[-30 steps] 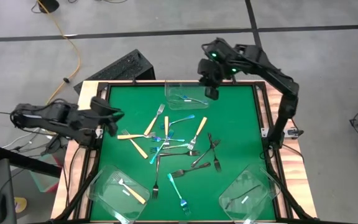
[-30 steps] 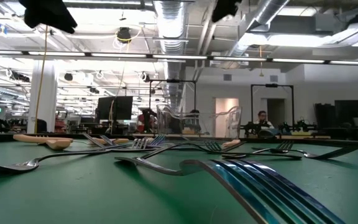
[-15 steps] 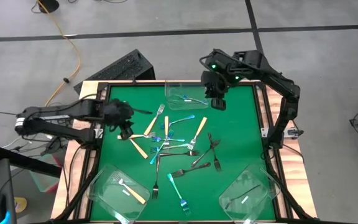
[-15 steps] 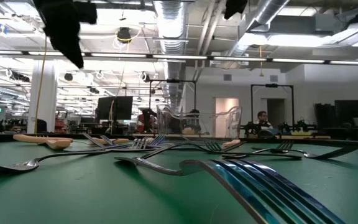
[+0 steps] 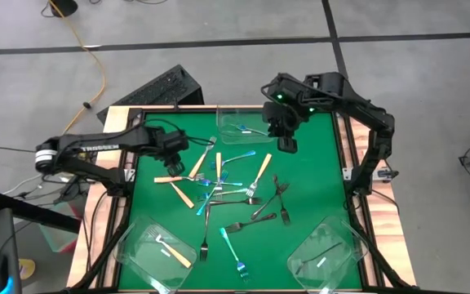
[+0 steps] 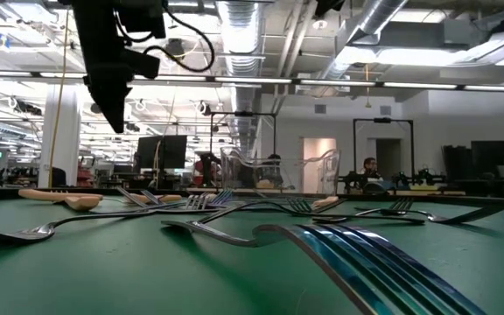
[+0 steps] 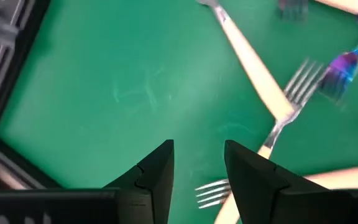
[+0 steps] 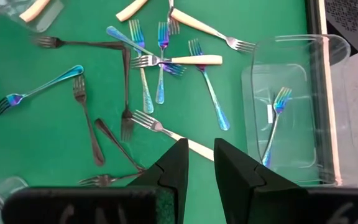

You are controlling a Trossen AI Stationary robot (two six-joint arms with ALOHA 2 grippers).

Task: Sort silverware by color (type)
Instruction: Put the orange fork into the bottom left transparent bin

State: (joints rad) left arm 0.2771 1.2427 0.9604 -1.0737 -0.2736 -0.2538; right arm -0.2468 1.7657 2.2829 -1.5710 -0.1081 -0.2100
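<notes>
Left gripper (image 5: pixel 175 148) hangs over the left part of the green table (image 5: pixel 308 175), fingers parted with a clear gap and nothing between them. Just beyond it, toward the table's middle, lies a cream-handled fork (image 5: pixel 201 158), long axis running diagonally, tines toward the far edge; the left wrist view has a cream fork (image 7: pixel 253 74) lying aslant just ahead of the fingertips, a second one (image 7: pixel 229 193) partly under them. A judgement: this arm is nearer the cream forks and a short reach inward and down would meet one, jaws best set across the handle. Right gripper (image 5: pixel 286 144) hovers near the far edge, just beside the clear tub (image 5: pixel 228 119) that holds one blue fork (image 8: pixel 272 124); its fingers stand slightly apart, holding nothing. The main heap of silverware (image 5: pixel 219 192) lies in the table's middle, handles crossing: blue forks (image 8: pixel 145 78) under and over cream ones, dark grey forks (image 5: pixel 269 204) toward the right side. Overlap is the obstacle; lifting one may drag a neighbour. One blue fork (image 5: pixel 237 255) lies alone near the front edge. Tub at the front-left corner (image 5: pixel 149 249) holds a cream fork; tub at the front-right corner (image 5: pixel 326 255) holds something dark, kind unclear.
</notes>
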